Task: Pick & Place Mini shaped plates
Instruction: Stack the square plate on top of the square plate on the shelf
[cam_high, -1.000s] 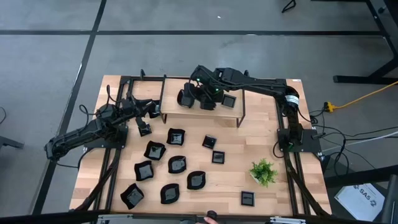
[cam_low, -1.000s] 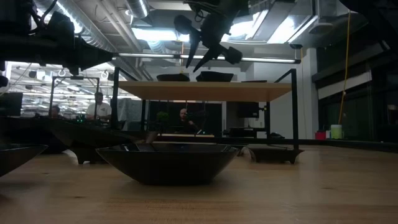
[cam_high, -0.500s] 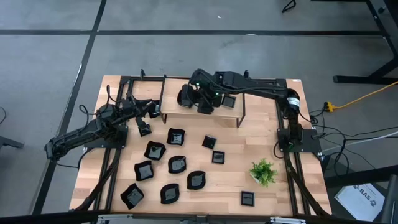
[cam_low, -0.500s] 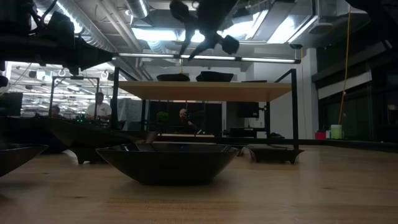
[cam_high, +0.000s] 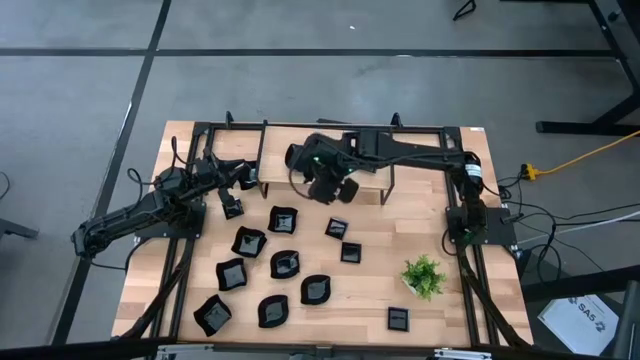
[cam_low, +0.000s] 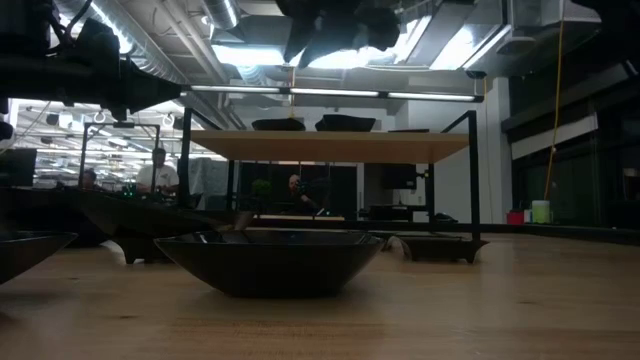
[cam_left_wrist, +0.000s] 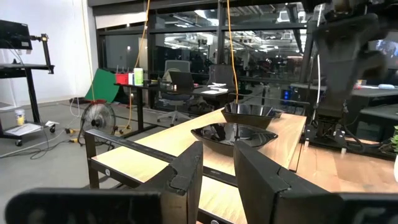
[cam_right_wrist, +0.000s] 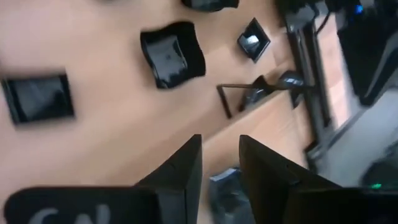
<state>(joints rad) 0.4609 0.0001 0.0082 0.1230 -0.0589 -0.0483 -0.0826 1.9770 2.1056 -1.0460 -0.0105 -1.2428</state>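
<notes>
Right gripper: you see its fingers slightly apart, empty, at upper centre.
Nearest plate: lies directly below it in the frame.

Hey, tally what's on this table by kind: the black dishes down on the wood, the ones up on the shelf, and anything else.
Black plates on the tabletop: at least 11
Black plates on the raised shelf: 3 in sight; the high view cannot confirm more
Green potted plant: 1
Total: at least 15

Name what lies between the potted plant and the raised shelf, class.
High view: two small black plates on bare table, between the plant and the shelf.
</notes>
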